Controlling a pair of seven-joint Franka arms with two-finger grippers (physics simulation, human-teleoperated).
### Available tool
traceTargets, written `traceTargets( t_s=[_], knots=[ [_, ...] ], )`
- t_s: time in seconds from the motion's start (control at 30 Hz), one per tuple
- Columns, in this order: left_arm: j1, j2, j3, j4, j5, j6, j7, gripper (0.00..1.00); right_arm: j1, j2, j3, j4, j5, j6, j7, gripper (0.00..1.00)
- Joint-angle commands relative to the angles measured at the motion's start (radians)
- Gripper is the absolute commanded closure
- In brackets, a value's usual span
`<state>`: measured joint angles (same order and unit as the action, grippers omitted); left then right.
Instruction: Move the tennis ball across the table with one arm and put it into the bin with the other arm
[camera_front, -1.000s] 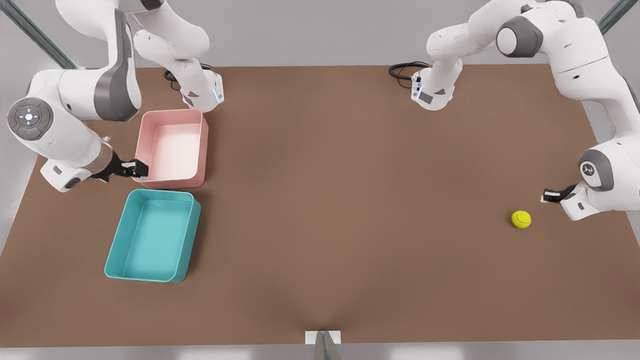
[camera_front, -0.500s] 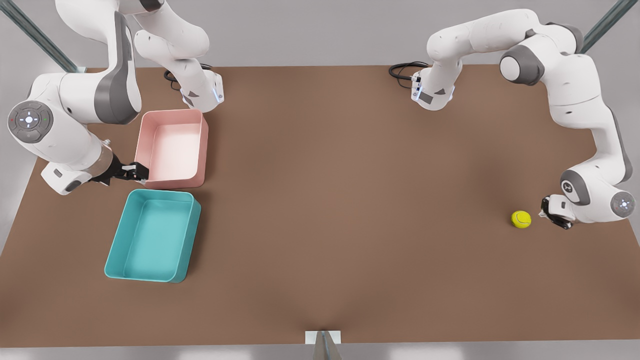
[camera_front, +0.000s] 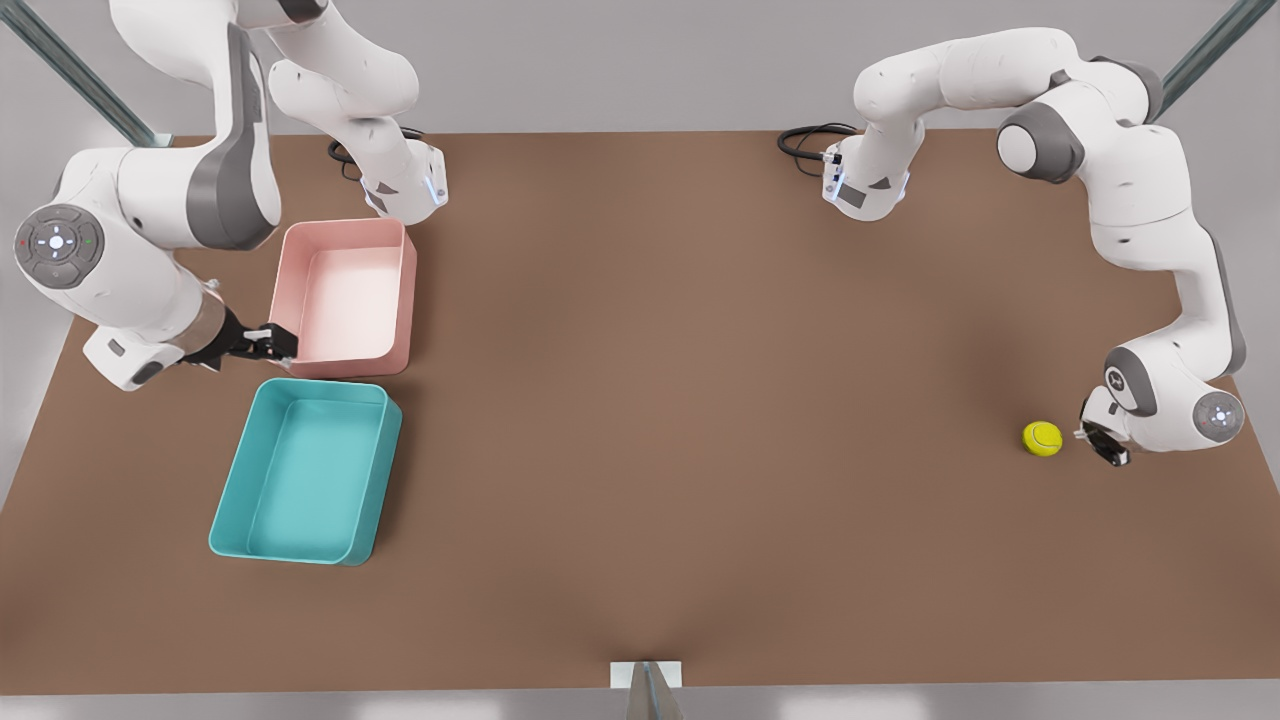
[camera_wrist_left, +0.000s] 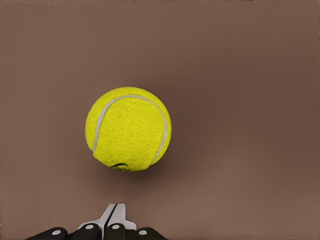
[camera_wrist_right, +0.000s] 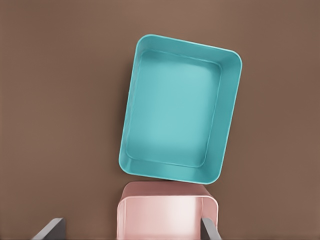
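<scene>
My left gripper (camera_front: 1093, 442) has been dropping low and swinging in behind the tennis ball (camera_front: 1042, 438), and is now sitting just beside it at the front view's right, fingers pressed together like a pusher. The ball is resting untouched on the brown table (camera_front: 700, 400), well apart from the teal bin (camera_front: 305, 472). So the shove across the table seems about to begin. My right gripper (camera_front: 272, 341) is waiting by the pink tray (camera_front: 345, 298), just above the bin, fingers spread.
</scene>
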<state>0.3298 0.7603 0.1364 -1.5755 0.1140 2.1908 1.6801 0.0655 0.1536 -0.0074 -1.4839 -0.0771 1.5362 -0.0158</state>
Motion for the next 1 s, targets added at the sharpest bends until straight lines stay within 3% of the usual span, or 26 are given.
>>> traceTargets(
  t_s=[0.0,0.13,0.27,0.3,0.4,0.5,0.57,0.6,0.63,0.67,0.7,0.73,0.83,0.97],
  knots=[
    [0.0,0.001,0.0,0.0,-0.024,0.018,0.282,0.79,-0.012,-0.005,0.0,-0.006,0.01,-0.001,-0.044,0.0],
    [-0.008,0.005,-0.001,-0.008,-0.039,0.015,0.274,0.79,-0.01,-0.003,0.0,-0.007,0.01,-0.004,-0.044,0.0],
    [-0.136,-0.018,0.0,-0.04,-0.082,0.014,0.037,0.79,-0.01,-0.002,0.0,-0.007,0.008,-0.004,-0.044,0.0],
    [-0.202,-0.061,-0.012,-0.073,-0.096,0.012,-0.126,0.79,-0.01,-0.002,0.0,-0.007,0.008,-0.004,-0.044,0.0],
    [-0.281,-0.153,-0.219,-0.164,-0.097,-0.031,-0.914,0.79,-0.01,0.0,0.0,-0.007,0.008,-0.004,-0.044,0.0],
    [-0.23,-0.153,-0.216,-0.135,-0.244,-0.04,-0.988,0.79,-0.01,0.0,0.0,-0.007,0.01,-0.004,-0.044,0.0],
    [-0.202,-0.165,-0.179,-0.025,-0.246,-0.193,-1.208,0.79,-0.01,0.001,0.0,-0.007,0.01,-0.004,-0.044,0.0],
    [-0.242,-0.24,-0.179,0.029,-0.235,-0.352,-1.63,0.63,-0.01,0.001,0.0,-0.007,0.01,-0.004,-0.044,0.0],
    [-0.307,-0.375,-0.155,0.034,-0.194,-0.618,-1.782,0.0,-0.01,0.001,0.0,-0.007,0.01,-0.004,-0.044,0.0],
    [-0.412,-0.432,-0.055,0.137,-0.162,-0.779,-1.968,0.0,-0.01,0.001,0.0,-0.007,0.01,-0.004,-0.044,0.0],
    [-0.446,-0.434,-0.081,0.276,-0.145,-0.956,-2.123,0.0,-0.01,0.001,0.0,-0.007,0.01,-0.004,-0.044,0.0],
    [-0.443,-0.43,-0.101,0.338,-0.145,-0.996,-2.1,0.0,-0.01,0.004,0.0,-0.007,0.022,-0.004,-0.041,0.0],
    [-0.388,-0.432,-0.093,0.35,-0.165,-1.028,-2.036,0.0,0.031,0.142,0.012,0.008,0.169,0.008,0.061,0.0],
    [-0.391,-0.434,-0.13,0.35,-0.188,-1.119,-2.041,0.0,0.346,0.277,0.014,0.007,0.145,0.206,0.503,0.0]
  ],
)
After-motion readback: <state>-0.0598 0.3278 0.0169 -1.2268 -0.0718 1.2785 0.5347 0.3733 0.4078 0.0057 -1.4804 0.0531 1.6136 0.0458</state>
